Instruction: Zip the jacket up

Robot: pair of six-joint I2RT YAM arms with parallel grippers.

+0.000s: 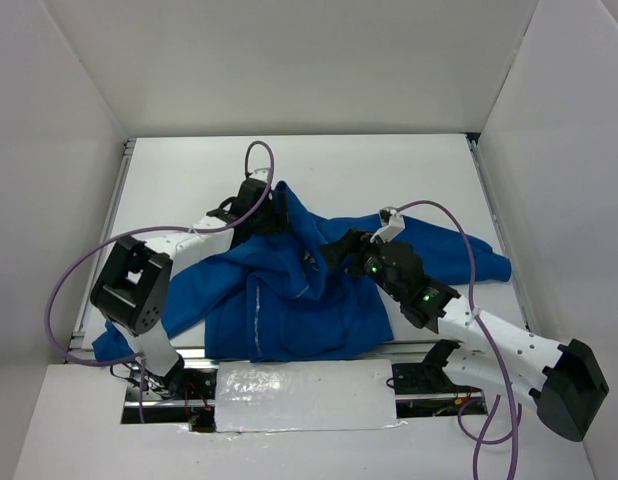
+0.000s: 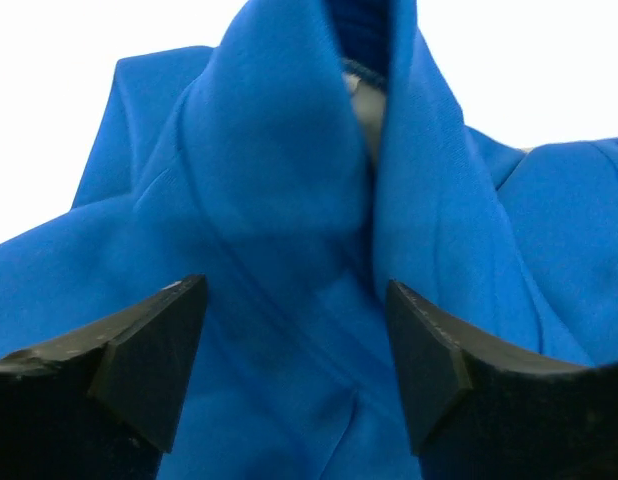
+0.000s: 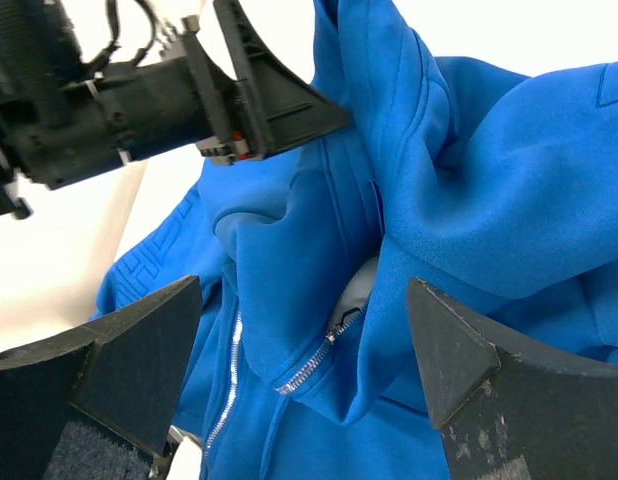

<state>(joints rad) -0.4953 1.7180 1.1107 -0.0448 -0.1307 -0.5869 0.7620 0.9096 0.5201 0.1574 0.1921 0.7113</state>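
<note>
I am at the reaching step: my left pincer (image 2: 294, 345) and right pincer (image 3: 304, 345) are both apart and empty near the jacket (image 1: 299, 310) collar. Next I must probably clamp the collar.

One overview, two close-ups
Top camera looks down from the near side over the whole table (image 1: 339, 170); both wrist cameras sit close, facing the collar (image 2: 289, 140) of the jacket (image 1: 289, 310), which all three share

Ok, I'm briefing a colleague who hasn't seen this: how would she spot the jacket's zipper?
Find the blue jacket spread across the white table. Down its front, toward the near edge, runs the zipper. It is the only silvery, toothed line on the blue cloth.
</note>
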